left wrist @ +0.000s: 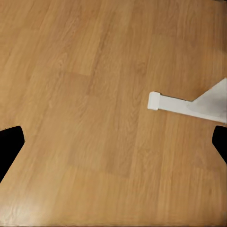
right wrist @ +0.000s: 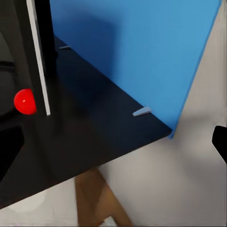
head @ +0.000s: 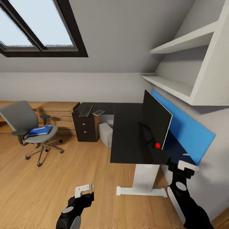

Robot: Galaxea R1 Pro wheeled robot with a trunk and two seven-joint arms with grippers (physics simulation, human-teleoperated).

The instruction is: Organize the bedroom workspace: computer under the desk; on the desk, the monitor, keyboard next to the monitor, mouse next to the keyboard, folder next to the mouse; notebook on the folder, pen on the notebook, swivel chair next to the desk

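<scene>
A grey swivel chair (head: 27,125) stands at the left on the wood floor, apart from the desk, with a blue folder (head: 39,130) lying on its seat. The black L-shaped desk (head: 127,140) carries the dark monitor (head: 156,122), and a small red round object (head: 157,145) sits at the monitor's foot. The keyboard (head: 86,110) and a flat grey item (head: 98,112) lie on the desk's far wing. A white computer (head: 106,134) stands under the desk. My left gripper (head: 84,190) hangs open over bare floor. My right gripper (head: 186,166) is open beside the desk's near right corner.
A dark drawer unit (head: 85,127) stands under the desk's far wing. The desk's white leg and foot (left wrist: 189,104) rest on the floor close to my left gripper. A blue panel (right wrist: 142,52) backs the desk. White shelves (head: 178,63) hang above, and low wooden cabinets (head: 58,111) line the far wall.
</scene>
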